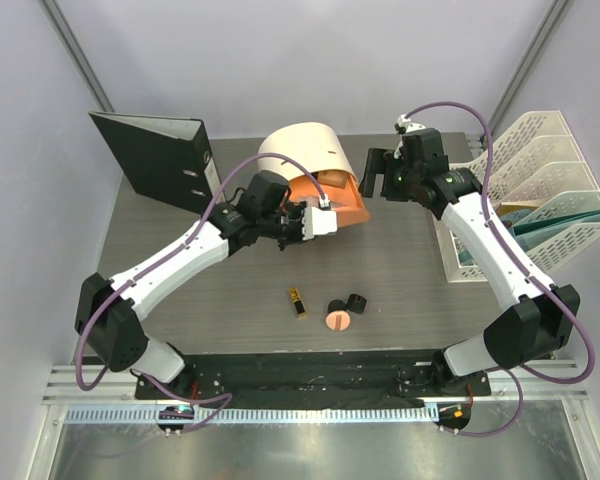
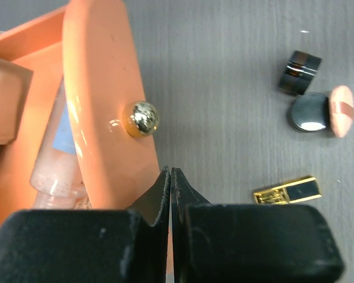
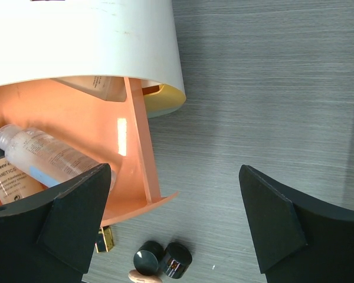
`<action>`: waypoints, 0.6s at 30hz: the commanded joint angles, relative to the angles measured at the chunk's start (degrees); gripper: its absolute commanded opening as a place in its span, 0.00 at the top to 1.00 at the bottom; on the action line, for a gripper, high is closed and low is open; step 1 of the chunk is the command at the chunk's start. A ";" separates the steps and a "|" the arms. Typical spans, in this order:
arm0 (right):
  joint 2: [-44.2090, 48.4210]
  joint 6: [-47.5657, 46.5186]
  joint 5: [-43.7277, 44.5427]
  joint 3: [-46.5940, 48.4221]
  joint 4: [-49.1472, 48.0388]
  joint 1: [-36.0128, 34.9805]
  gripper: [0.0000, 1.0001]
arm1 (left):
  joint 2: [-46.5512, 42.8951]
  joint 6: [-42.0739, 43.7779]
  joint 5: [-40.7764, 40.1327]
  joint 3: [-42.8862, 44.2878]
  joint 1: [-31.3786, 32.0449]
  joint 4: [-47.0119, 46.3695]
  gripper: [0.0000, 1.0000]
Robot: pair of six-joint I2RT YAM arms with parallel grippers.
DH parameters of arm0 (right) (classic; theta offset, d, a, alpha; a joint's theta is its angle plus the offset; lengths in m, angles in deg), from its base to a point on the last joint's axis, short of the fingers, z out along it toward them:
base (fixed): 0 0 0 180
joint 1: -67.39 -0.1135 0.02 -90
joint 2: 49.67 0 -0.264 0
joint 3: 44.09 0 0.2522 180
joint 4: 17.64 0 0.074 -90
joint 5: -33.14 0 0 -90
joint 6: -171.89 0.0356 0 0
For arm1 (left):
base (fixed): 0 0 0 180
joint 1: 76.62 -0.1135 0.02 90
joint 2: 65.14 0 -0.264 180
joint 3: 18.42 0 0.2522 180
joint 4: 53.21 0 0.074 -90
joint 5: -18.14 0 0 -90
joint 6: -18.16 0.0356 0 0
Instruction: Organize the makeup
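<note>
The orange drawer (image 1: 347,208) of the cream box (image 1: 302,150) stands pulled open. It holds a clear tube (image 3: 47,154) and peach bottles (image 3: 6,180), also seen in the left wrist view (image 2: 54,154). My left gripper (image 1: 327,214) is shut and empty (image 2: 170,177), right at the drawer front below its gold knob (image 2: 141,117). My right gripper (image 1: 376,172) is open and empty (image 3: 177,218), above the drawer's right corner. On the table lie the black-gold lipstick (image 1: 298,302), the pink compact (image 1: 338,320) and two black jars (image 1: 357,302).
A black binder (image 1: 160,155) stands at the back left. A white file rack (image 1: 540,190) stands along the right edge. The loose pieces also show in the left wrist view, with the lipstick (image 2: 286,190) nearest and a jar (image 2: 299,71) farthest.
</note>
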 commanded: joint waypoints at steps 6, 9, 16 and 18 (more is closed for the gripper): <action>0.14 -0.33 -0.74 2.54 -1.78 0.42 0.05 | 1.39 -2.16 -9.97 0.01 0.16 -9.76 1.00; 0.49 -0.16 -0.91 2.18 -1.69 0.51 0.05 | 1.82 -1.46 -9.81 0.80 0.16 -9.94 1.00; 2.51 -1.03 -1.26 2.36 -0.82 0.51 0.05 | -4.76 0.39 -1.37 2.03 0.16 -11.69 1.00; 3.22 -1.56 -2.23 2.53 -0.64 0.42 0.08 | -7.22 -0.13 -1.98 2.55 0.07 -12.66 1.00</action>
